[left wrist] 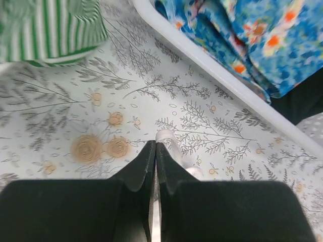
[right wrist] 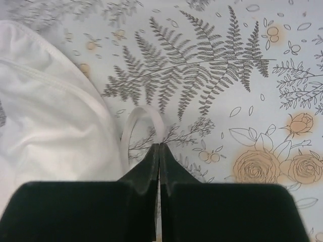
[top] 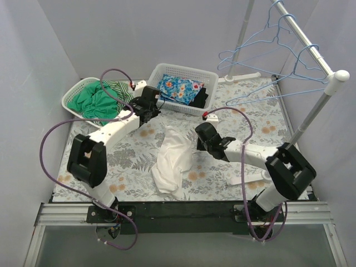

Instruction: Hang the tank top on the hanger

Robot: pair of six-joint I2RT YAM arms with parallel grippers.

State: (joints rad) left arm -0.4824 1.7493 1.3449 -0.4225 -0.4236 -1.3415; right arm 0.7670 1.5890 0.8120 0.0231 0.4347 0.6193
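Note:
The white tank top (top: 172,161) lies crumpled on the floral tablecloth between the arms. My left gripper (top: 147,115) is near the baskets; in its wrist view the jaws (left wrist: 155,144) are shut with a thin white strap loop (left wrist: 170,142) at their tips. My right gripper (top: 199,141) is just right of the top; its jaws (right wrist: 159,146) are shut on another white strap loop (right wrist: 143,112), with the top's body (right wrist: 45,126) on the left. Several pale-blue wire hangers (top: 261,53) hang on the rack at the back right, away from both grippers.
A white basket (top: 71,94) with green and striped garments stands back left. A second white basket (top: 186,69) holds a blue floral cloth; its rim (left wrist: 222,75) is close ahead of my left gripper. The rack's rail (top: 311,47) and post rise at right.

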